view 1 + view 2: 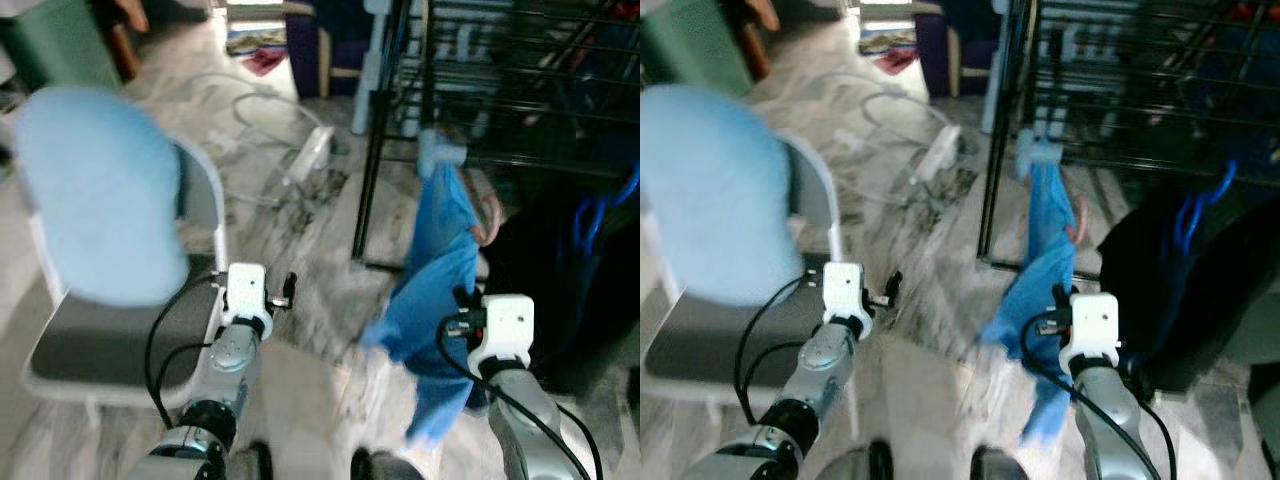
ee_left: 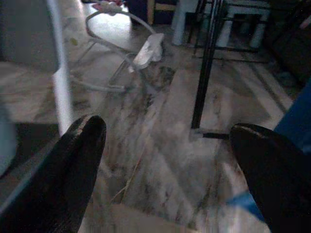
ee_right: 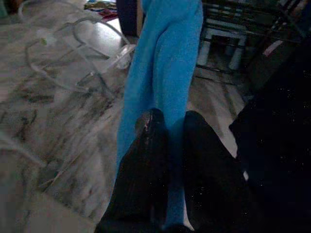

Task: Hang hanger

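A bright blue garment (image 1: 435, 290) hangs in front of my right arm (image 1: 505, 335), its top end near the lower bars of a black wire rack (image 1: 520, 90). A pale blue piece (image 1: 441, 152) tops the garment; blur hides whether it is a hanger. In the right wrist view my right gripper (image 3: 170, 124) is shut on the blue cloth (image 3: 167, 63), which runs up between its two black fingers. My left gripper (image 2: 167, 136) stands open over the marble floor, nothing between its fingers, and its wrist (image 1: 247, 292) sits beside a chair.
On the left stands a grey chair (image 1: 120, 345) with a light blue cloth (image 1: 100, 190) over its back. A white power strip (image 1: 312, 150) and cables lie on the floor. A black garment hangs from a blue hanger at right.
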{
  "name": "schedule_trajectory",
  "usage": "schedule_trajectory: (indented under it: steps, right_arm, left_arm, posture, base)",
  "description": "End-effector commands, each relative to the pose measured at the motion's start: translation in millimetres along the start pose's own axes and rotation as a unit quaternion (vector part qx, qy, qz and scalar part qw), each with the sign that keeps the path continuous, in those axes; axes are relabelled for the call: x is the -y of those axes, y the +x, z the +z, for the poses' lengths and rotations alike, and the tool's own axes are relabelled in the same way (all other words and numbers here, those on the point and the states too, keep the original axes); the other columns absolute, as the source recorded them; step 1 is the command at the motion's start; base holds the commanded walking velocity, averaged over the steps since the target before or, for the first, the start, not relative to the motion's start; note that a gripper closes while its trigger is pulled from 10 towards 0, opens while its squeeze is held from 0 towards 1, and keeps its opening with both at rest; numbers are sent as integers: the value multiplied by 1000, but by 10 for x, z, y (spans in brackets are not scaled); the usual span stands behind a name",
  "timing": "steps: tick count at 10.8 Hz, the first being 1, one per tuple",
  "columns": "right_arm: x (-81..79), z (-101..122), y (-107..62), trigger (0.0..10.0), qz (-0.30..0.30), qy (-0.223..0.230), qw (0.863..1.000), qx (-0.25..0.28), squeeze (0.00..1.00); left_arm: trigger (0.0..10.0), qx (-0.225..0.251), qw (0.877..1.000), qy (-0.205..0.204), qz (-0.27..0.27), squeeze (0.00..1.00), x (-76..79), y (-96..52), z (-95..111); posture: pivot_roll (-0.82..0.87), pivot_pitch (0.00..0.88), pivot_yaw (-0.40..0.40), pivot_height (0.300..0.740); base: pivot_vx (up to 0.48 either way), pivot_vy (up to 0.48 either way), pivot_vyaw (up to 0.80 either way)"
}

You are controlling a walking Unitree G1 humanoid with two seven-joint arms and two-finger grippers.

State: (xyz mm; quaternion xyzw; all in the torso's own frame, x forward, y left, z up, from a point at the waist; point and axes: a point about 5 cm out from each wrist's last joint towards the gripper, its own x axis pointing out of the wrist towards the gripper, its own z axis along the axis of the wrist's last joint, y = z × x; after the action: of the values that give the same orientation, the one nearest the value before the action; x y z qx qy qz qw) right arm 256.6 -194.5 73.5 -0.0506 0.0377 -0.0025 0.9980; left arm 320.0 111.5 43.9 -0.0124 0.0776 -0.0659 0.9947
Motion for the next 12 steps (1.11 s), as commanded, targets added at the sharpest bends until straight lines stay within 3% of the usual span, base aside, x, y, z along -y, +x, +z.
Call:
schedule_trajectory:
  steps: [1, 4, 5, 7, 9, 12]
  right_arm:
    - [-9, 21, -1, 10000, 0, 3, 1000, 5, 0]
    - [-43, 17, 7, 10000, 0, 6, 1000, 4, 0]
    - [-35, 32, 14, 10000, -2, 4, 1000, 8, 0]
    - [3, 84, 10, 10000, -9, 1, 1000, 20, 0]
    - [8, 121, 25, 10000, -9, -2, 1000, 27, 0]
    - [-66, 161, 65, 10000, 6, -6, 999, 33, 0]
  left_arm:
    - [10000, -11, 1000, 4, 3, 0, 2, -17, -45]
    - [10000, -9, 1000, 9, -2, 0, -6, -10, -31]
    - [10000, 16, 999, 28, -13, 0, 23, 10, 49]
    - [10000, 114, 991, 62, -34, 0, 20, 49, 425]
    - [10000, 165, 984, 67, -30, 0, -102, -41, 641]
    - [10000, 169, 984, 48, -40, 0, -123, -191, 612]
  posture:
    - [-218, 115, 18, 740]
    - [-218, 115, 28, 740]
    - [-220, 112, 27, 740]
    - [-219, 111, 26, 740]
    - [-196, 115, 24, 740]
    - [-171, 120, 18, 740]
  base:
    - [-386, 0, 0]
    - [-380, 0, 0]
    - [-379, 0, 0]
    - [-352, 0, 0]
    - [-306, 0, 0]
    - [-100, 0, 0]
